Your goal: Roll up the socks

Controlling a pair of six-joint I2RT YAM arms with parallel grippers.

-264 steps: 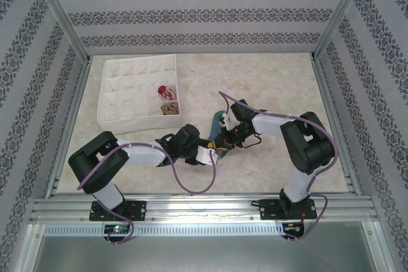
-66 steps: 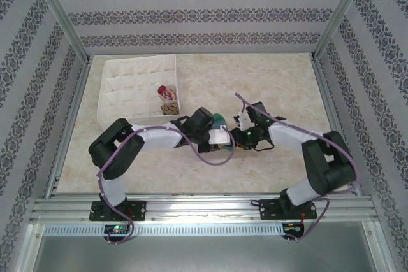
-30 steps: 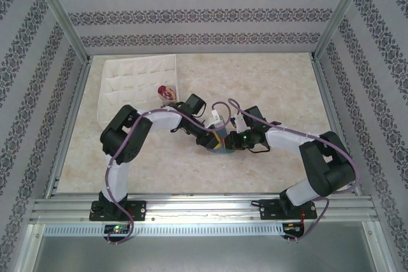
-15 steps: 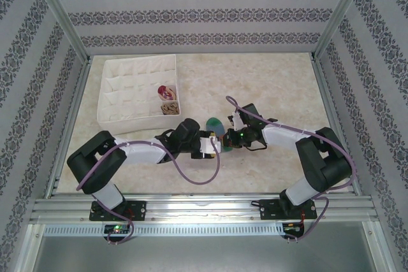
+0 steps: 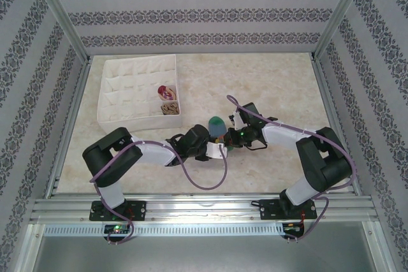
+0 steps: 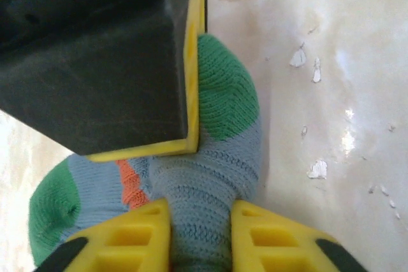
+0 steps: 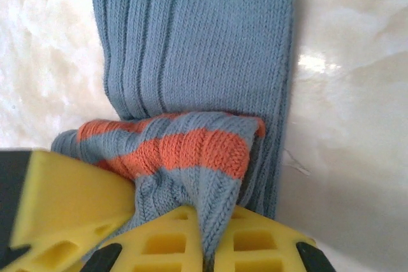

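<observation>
Left gripper (image 6: 199, 213): near centre of the table (image 5: 274, 87). Jaws narrow, pinched on a ridge of the blue sock (image 6: 220, 100), whose fabric fills the gap between them. Since half a second ago its wrist has pushed a little to the right.

Right gripper (image 7: 204, 222): just right of and slightly beyond the left one, the two heads crowded together over the sock. Jaws narrow, clamped on a folded hump of blue knit with an orange stripe.

Blue sock: centre of the table, held by both grippers close together. In the oldest top view it lay as a long strip; it is now a short bunch, with the green toe at its far end. Judged partway rolled, still loose and not yet boxed.

Hidden or unclear:
- From above, the gripper heads cover the sock's near part.
- The ribbed leg runs off the top of the right wrist view.
- Cannot tell whether the layers are wound or merely doubled over.
- A yellow piece at the lower left of the right wrist view is probably the other gripper's finger, but this is not certain.

White compartment box (image 5: 134, 121): far left. Two cells at its right near corner hold a red-and-maroon bundle (image 5: 166, 90) and a tan bundle (image 5: 170, 107). Both are too small for their patterns to be read and are likely the other socks.
</observation>
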